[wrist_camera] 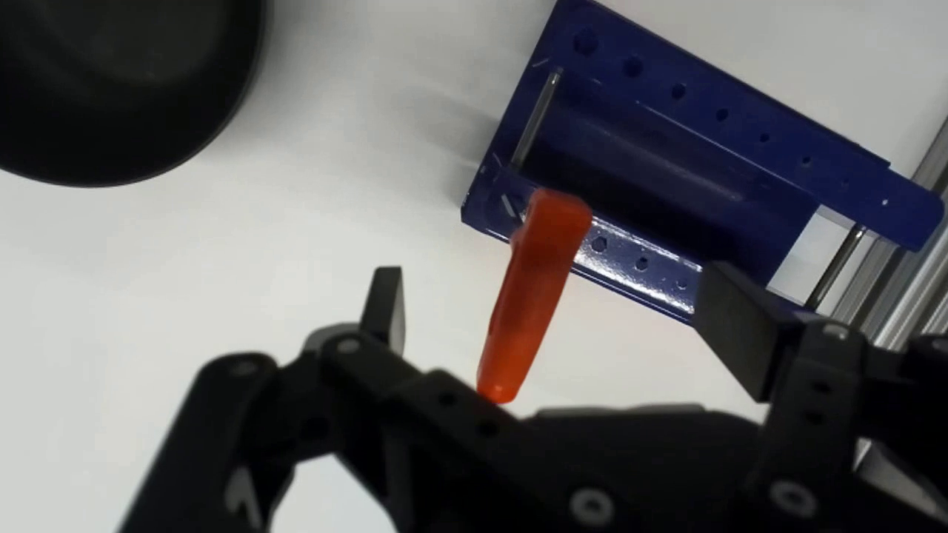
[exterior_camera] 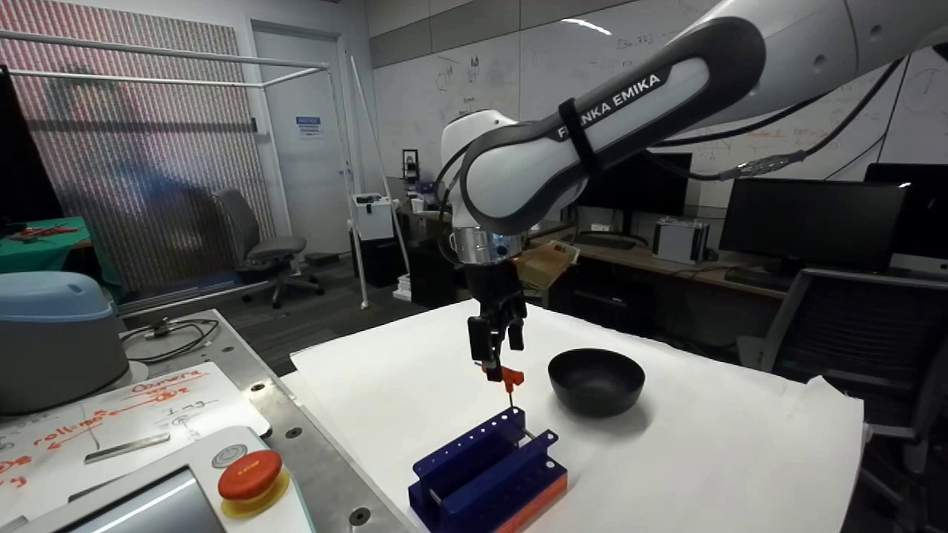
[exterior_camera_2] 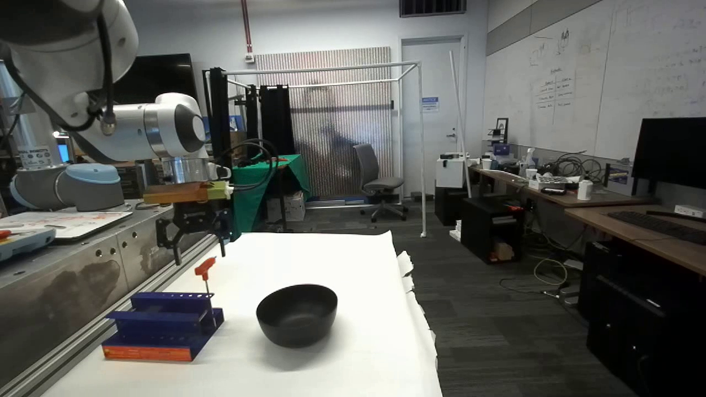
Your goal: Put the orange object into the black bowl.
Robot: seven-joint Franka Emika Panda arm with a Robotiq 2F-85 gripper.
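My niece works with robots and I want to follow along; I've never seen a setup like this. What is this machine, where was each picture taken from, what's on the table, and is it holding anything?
The white and dark grey machine is a robot arm, marked FRANKA EMIKA, ending in a black gripper. Two pictures come from cameras outside the robot; the third is from its wrist, looking down past the gripper. On the white-covered table sit a black bowl and a dark blue tool rack. What looks like an orange T-handle hex key stands handle up at one end of the rack. Nothing is held: in the wrist view the fingers are apart, with the orange handle showing between them.
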